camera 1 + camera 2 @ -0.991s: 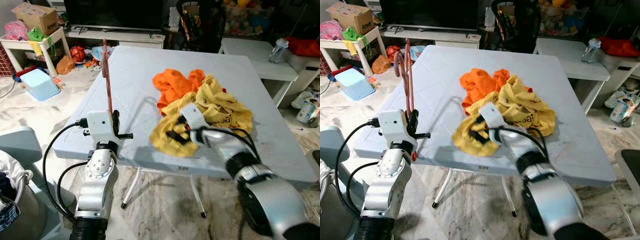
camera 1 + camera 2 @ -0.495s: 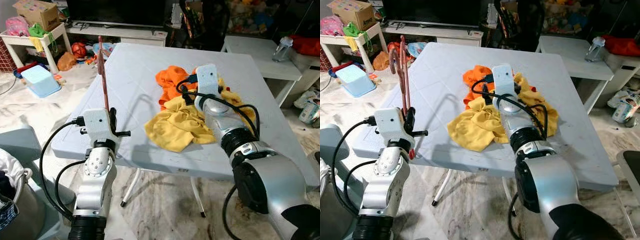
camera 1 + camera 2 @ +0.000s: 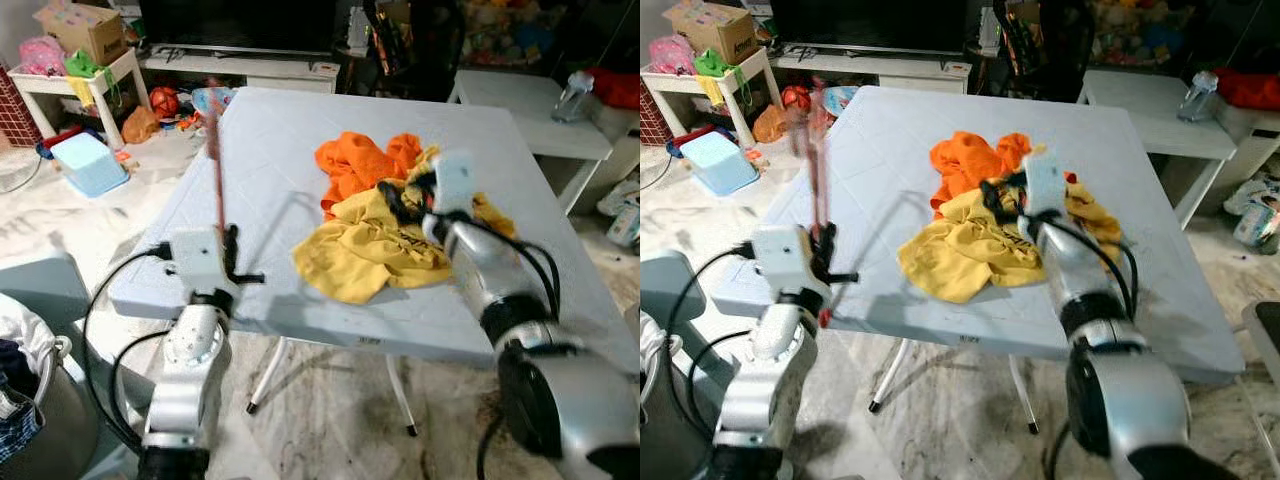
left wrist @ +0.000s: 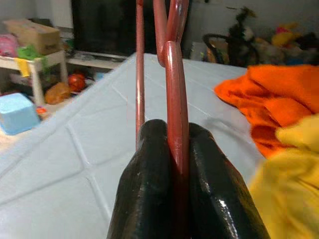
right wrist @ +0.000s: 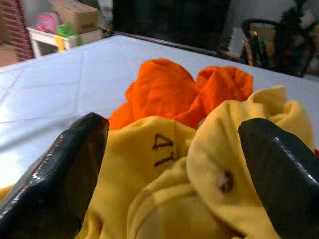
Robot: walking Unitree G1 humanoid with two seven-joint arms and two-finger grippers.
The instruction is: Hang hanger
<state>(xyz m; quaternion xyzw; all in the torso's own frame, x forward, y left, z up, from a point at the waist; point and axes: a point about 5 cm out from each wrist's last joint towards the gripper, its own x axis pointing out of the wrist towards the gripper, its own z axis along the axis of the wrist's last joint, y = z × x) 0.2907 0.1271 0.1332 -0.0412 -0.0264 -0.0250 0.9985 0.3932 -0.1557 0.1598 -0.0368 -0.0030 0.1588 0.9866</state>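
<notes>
Left wrist view: hanger held, garment pending

Left pincer [image 4: 177,164] clamps red hanger [image 4: 175,99] upright beside tabletop [image 3: 270,190]. Right pincer [image 5: 169,169], fingers spread, hovers over yellow shirt [image 3: 370,250]. Advice: pinch one collar layer, avoiding orange cloth [image 3: 360,165].

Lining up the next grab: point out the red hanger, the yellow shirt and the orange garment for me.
red hanger [image 4: 175,84]: left wrist view, on the shaft above the pinching fingers.
yellow shirt [image 3: 355,250]: left eye view, on the spread front fold.
orange garment [image 3: 352,165]: left eye view, on the bunched middle.
</notes>
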